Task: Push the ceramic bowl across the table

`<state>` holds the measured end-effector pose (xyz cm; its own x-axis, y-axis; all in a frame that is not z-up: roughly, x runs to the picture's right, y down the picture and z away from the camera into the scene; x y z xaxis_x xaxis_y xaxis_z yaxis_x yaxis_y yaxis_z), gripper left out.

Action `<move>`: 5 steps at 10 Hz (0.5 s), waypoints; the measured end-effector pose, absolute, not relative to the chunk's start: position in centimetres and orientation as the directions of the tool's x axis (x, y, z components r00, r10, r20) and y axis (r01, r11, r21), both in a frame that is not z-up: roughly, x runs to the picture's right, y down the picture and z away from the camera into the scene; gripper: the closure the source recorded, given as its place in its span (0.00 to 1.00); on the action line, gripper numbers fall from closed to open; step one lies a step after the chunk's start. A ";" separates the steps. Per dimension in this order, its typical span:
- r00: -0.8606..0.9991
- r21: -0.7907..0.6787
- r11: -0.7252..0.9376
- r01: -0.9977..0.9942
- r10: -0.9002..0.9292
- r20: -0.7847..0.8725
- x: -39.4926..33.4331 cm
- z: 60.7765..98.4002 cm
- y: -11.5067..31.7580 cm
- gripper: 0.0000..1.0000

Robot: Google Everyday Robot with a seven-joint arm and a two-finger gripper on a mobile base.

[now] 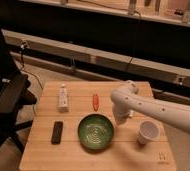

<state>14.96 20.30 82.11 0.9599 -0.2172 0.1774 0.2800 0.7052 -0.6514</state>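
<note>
Push looks unstarted: bowl sits front-centre on table, gripper low over table's centre-right, open-or-closed can't tell, contact unclear; full travel likely remains.

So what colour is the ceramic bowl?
The ceramic bowl is dark green with pale swirls, clearest in the camera view; the gripper sits beside its rim.

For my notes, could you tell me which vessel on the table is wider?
The green ceramic bowl, just left of the gripper; the white cup is narrower.
</note>
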 end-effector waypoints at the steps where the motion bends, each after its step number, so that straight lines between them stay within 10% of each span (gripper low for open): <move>1: 0.958 -0.643 0.711 0.285 -0.225 0.177 14.7 82.3 20.2 1.00; 5: 0.957 -0.623 0.727 0.289 -0.230 0.175 14.2 80.7 18.5 1.00</move>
<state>14.18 18.52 80.70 0.9572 -0.2302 0.1754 0.2889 0.7272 -0.6226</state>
